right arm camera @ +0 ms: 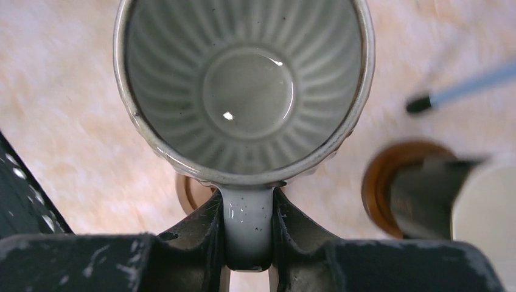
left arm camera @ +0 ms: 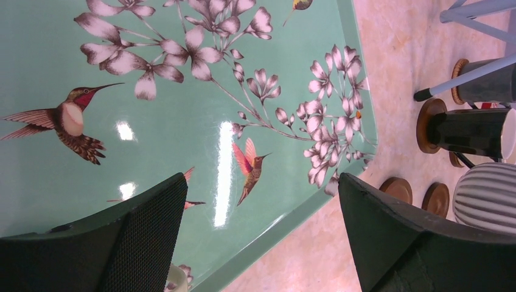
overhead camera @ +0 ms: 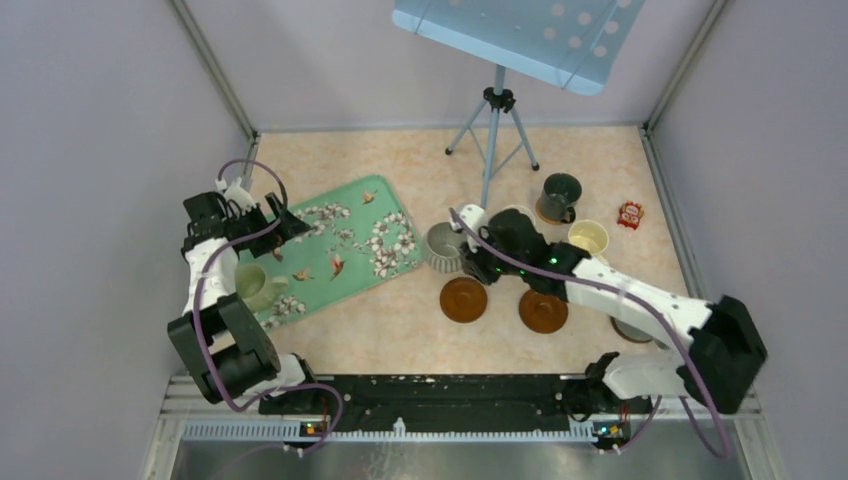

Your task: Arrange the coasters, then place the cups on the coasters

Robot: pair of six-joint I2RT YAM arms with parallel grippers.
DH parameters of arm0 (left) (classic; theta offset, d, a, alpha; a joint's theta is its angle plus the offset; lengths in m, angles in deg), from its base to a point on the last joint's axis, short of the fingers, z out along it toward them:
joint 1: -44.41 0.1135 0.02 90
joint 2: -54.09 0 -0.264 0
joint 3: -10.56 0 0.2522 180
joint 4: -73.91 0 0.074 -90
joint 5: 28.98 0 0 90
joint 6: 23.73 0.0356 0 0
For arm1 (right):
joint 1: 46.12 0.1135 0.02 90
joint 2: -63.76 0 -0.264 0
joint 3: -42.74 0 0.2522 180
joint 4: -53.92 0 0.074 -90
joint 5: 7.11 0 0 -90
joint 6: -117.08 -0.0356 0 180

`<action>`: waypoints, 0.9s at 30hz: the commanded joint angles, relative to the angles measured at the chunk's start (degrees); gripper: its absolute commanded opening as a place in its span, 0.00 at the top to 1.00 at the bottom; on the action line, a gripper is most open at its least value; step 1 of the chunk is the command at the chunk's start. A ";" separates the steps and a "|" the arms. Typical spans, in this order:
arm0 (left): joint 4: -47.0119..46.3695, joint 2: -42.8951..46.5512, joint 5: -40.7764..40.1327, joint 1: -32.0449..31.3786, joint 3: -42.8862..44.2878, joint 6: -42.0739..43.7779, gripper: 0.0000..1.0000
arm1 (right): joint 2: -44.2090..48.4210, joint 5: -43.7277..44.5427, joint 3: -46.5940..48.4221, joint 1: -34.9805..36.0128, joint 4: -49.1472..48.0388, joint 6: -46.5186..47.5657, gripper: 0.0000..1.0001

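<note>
My right gripper (overhead camera: 467, 252) is shut on the handle (right arm camera: 246, 225) of the ribbed grey cup (overhead camera: 441, 246), which it holds upright in the air near the green tray's right end. Looking down from the right wrist, the cup (right arm camera: 243, 85) is empty, and a coaster's edge (right arm camera: 187, 193) peeks out below its rim. Two bare brown coasters (overhead camera: 463, 299) (overhead camera: 543, 311) lie just in front of the cup. Further back, a dark green cup (overhead camera: 560, 197) sits on a coaster and a cream cup (overhead camera: 588, 238) stands to the right. My left gripper (overhead camera: 268, 224) (left arm camera: 261, 237) hangs open over the tray (left arm camera: 182, 121). A pale green cup (overhead camera: 255, 285) stands on the tray.
A tripod stand (overhead camera: 493, 125) with a blue perforated top (overhead camera: 520, 35) stands at the back, one leg foot (right arm camera: 420, 103) near the held cup. A small red packet (overhead camera: 629, 214) lies at the right. In the left wrist view a dark cup on a coaster (left arm camera: 474, 131) stands beyond the tray.
</note>
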 commanded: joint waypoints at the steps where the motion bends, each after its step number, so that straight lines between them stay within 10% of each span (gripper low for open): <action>1: 0.30 1.94 0.29 0.42 2.63 0.14 0.01 | 12.74 -1.81 -9.58 -3.61 2.94 -0.57 1.00; 11: 0.56 1.95 0.31 0.33 3.34 -0.69 0.01 | 28.27 0.35 -14.75 -15.54 14.97 12.15 1.00; 27: 0.47 1.04 -0.05 0.29 4.19 -1.00 0.01 | 24.69 -12.68 -7.35 -37.06 40.44 39.32 1.00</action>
